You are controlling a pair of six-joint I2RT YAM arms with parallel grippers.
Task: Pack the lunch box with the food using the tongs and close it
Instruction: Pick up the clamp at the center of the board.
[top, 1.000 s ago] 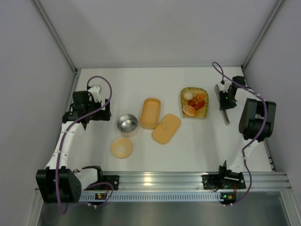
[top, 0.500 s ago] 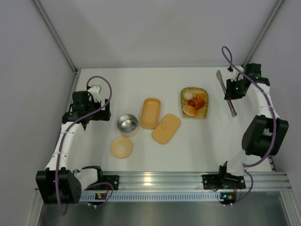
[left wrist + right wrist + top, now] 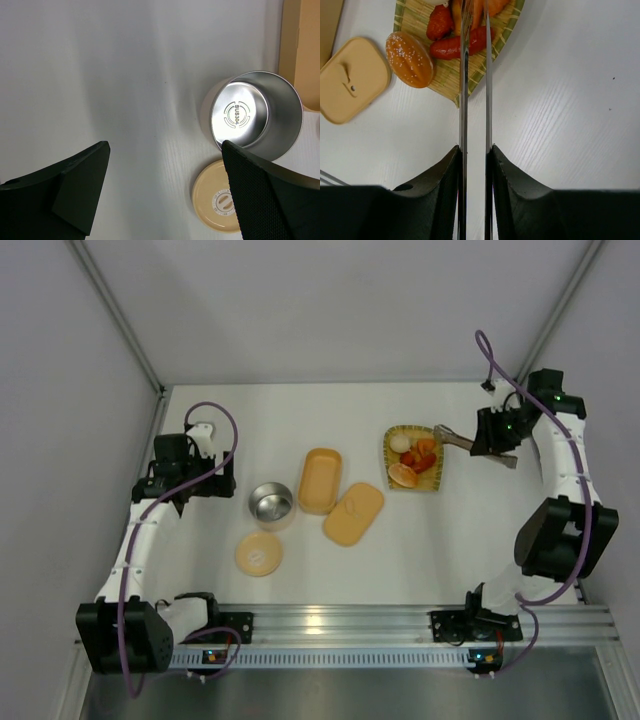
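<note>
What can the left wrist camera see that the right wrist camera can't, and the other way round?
Left wrist only: the open left claw, the empty steel tin and a round lid. Right wrist only: the right claw shut on the tongs, pointing at the tray of food, with the flat lid beside it. Both: the white table and what looks like an edge of the lunch box.

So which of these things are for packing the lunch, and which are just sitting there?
For the job: lunch box, flat lid, steel tin, round tan lid, food, tongs.

Just sitting there: woven tray under the food; left gripper, open and holding nothing.
</note>
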